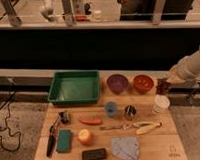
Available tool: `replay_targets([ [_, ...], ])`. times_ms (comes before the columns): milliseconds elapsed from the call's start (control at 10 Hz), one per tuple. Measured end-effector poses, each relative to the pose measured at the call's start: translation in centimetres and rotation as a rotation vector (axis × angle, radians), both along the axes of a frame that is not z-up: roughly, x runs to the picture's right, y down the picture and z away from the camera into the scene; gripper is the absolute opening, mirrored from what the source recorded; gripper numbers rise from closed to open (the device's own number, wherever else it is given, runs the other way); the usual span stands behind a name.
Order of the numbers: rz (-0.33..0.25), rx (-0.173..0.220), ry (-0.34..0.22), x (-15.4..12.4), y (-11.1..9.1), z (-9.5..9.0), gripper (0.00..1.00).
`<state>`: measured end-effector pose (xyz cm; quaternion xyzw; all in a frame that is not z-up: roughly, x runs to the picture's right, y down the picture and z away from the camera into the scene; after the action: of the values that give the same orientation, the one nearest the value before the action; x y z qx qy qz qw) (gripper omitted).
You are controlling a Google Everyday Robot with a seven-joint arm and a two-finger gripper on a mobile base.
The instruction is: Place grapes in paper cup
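At the far right of the wooden table [146, 142], a white robot arm [190, 66] reaches in from the right side. It slopes down and to the left, and it gets thinner toward its tip. At the tip is the gripper [164, 84]. It hangs over the far right corner of the table, just to the right of the red bowl [143, 83]. The claw looks clenched on a small dark red lump, which is the grapes [161, 86]. The grapes are up in the claw and not lying on the table.

The paper cup [161, 104] stands upright just nearer than the gripper, close to the right edge of the table. The grapes are not in it.

A purple bowl [117, 83] sits to the left of the red bowl. A green tray [74, 88] sits at the far left. A blue cup [111, 109] and a dark metal cup [130, 111] stand side by side near the middle, to the left of the paper cup.
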<state>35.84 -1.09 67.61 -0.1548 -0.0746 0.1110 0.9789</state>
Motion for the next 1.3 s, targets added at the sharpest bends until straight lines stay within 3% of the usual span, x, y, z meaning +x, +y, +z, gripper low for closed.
replay_targets([
  [1300, 0.033, -0.015, 0.017, 1.2, 1.6, 0.3, 0.0],
])
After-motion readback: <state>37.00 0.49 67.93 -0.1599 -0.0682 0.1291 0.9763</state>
